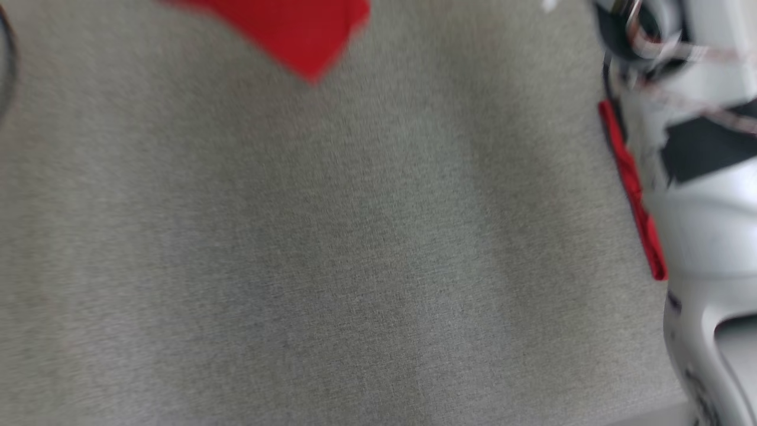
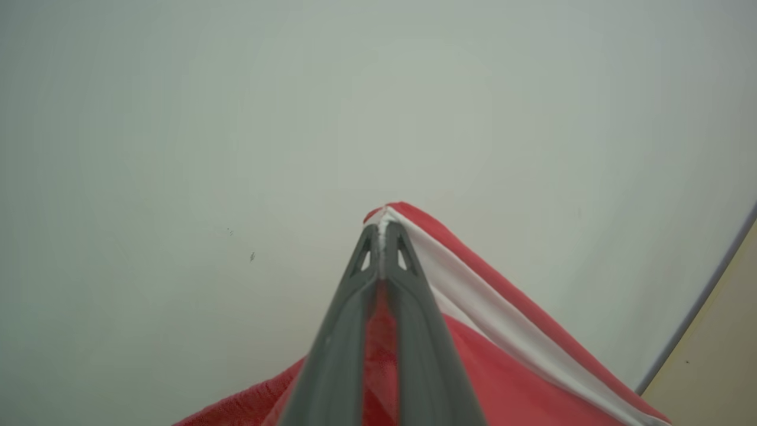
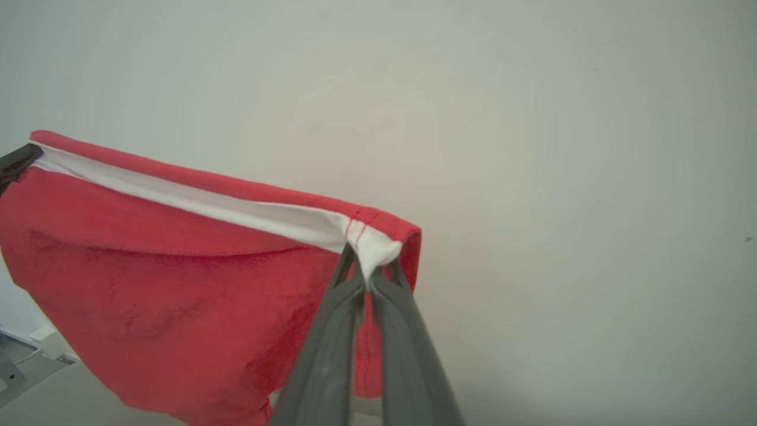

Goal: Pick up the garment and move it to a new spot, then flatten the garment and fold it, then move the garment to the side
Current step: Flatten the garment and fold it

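Now, garment (image 3: 177, 284) stretched between left gripper (image 2: 383, 232), right gripper (image 3: 367, 267)

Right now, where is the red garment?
In the right wrist view the red garment hangs to the left, stretched between both arms: jaws of the right gripper pinch one corner of its white-lined edge, the left gripper the other.

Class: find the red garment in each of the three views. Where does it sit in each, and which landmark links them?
Head view: red garment at the top edge, left of centre, blurred.
Left wrist view: bottom centre to lower right, pinched by the left tool.
Right wrist view: left half, hanging from the right tool.
Shared landmark: the white band along its top edge, in both wrist views.
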Robot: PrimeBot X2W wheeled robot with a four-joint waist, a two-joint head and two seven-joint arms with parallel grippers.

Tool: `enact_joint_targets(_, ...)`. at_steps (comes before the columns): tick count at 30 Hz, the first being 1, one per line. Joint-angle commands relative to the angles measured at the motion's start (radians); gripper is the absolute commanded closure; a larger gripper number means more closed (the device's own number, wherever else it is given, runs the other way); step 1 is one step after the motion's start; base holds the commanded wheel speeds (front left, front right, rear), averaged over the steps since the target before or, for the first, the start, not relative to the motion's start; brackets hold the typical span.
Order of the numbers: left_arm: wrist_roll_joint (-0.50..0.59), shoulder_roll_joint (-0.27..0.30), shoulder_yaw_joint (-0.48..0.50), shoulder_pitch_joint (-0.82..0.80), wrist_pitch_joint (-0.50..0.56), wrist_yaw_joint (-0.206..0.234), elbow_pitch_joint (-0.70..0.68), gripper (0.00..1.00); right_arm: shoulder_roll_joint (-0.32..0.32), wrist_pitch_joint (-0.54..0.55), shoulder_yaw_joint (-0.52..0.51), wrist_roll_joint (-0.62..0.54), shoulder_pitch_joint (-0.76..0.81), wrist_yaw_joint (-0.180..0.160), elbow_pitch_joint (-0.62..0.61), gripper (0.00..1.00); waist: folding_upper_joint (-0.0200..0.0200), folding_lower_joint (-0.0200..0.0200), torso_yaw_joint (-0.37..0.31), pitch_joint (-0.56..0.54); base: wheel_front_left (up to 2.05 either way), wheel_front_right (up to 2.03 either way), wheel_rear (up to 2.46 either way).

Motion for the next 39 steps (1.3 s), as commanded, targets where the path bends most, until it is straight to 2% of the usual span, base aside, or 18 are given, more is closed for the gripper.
enact_joint_targets(1,0.014,-0.003,0.017,-0.064,-0.017,0.011,0.005,1.0,0.016,-0.035,-0.028,-0.018,-0.066,-0.002,0.035,1.0,-0.0002,-0.0003,-0.056,0.175,0.0,0.0,0.0)
enact_joint_targets(6,0.06,-0.016,0.03,-0.216,-0.076,0.001,0.023,1.0,0.033,-0.167,-0.127,-0.091,-0.229,-0.003,0.135,1.0,-0.0002,-0.0003,-0.064,0.239,0.0,0.0,0.0)
enact_joint_targets(10,0.056,-0.052,0.037,-0.256,-0.118,-0.014,0.05,1.0,0.039,-0.241,-0.177,-0.151,-0.296,-0.003,0.211,1.0,-0.0002,-0.0003,-0.05,0.272,0.0,0.0,0.0)
enact_joint_targets(11,0.056,-0.052,0.037,-0.256,-0.118,-0.014,0.05,1.0,0.039,-0.241,-0.177,-0.151,-0.296,-0.003,0.211,1.0,-0.0002,-0.0003,-0.05,0.272,0.0,0.0,0.0)
enact_joint_targets(15,0.06,-0.067,0.018,-0.192,-0.151,-0.074,0.09,1.0,0.044,-0.273,-0.141,-0.174,-0.28,-0.003,0.276,1.0,-0.0002,-0.0003,-0.029,0.289,0.0,0.0,0.0)
enact_joint_targets(16,0.06,-0.067,0.018,-0.192,-0.151,-0.074,0.09,1.0,0.044,-0.273,-0.141,-0.174,-0.28,-0.003,0.276,1.0,-0.0002,-0.0003,-0.029,0.289,0.0,0.0,0.0)
enact_joint_targets(21,0.025,-0.071,0.015,-0.087,-0.173,-0.137,0.088,1.0,0.042,-0.275,-0.052,-0.15,-0.218,-0.003,0.274,1.0,-0.0002,-0.0003,-0.01,0.257,0.0,0.0,0.0)
enact_joint_targets(26,-0.014,-0.068,0.018,0.063,-0.184,-0.16,0.048,1.0,-0.009,-0.203,0.042,-0.079,-0.084,-0.003,0.209,1.0,-0.0002,-0.0003,0.012,0.175,0.0,0.0,0.0)
enact_joint_targets(32,-0.053,-0.061,0.03,0.325,-0.206,-0.172,-0.023,1.0,-0.084,-0.04,0.102,0.031,0.148,-0.003,0.035,1.0,-0.0002,-0.0003,0.035,0.044,0.0,0.0,0.0)
enact_joint_targets(39,-0.122,-0.123,0.054,0.651,-0.215,-0.178,-0.093,1.0,-0.205,0.201,0.145,0.07,0.435,-0.003,-0.216,1.0,-0.0002,-0.0003,0.063,-0.104,0.0,0.0,0.0)
